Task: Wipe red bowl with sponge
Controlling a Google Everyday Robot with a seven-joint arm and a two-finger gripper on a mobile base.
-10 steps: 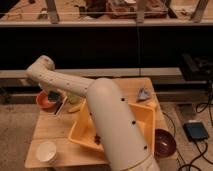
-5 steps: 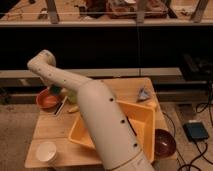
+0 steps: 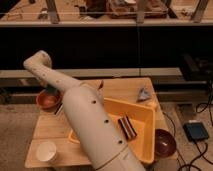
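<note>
Reddish and round, the red bowl [image 3: 48,99] sits at the left end of the light wooden table [image 3: 117,86], just beside the big yellow plastic tray [image 3: 146,114]. The gripper [image 3: 51,90] hangs right at the bowl's back rim, coming down from the bent white arm [image 3: 90,125]. It's so tucked in there that I honestly can't tell whether it's clamped on anything or not.

What's changed: a second ago the arm was in much the same pose and the wrist was already at the bowl's back right rim. Now the elbow has swung to the left and the gripper end has moved back to the bowl's back rim. The bowl hasn't budged. There was a yellowish-green lump right next to the bowl earlier, but the arm covers that spot now, so no idea if the sponge is in hand or not.

My read is that it's lining up to start the wipe, which only counts if the sponge came along.

Further out, there's a dark striped block [image 3: 127,126] in the tray, a white paper cup [image 3: 46,151] at the near left corner, and a dark brown bowl [image 3: 164,142] at the right.
</note>
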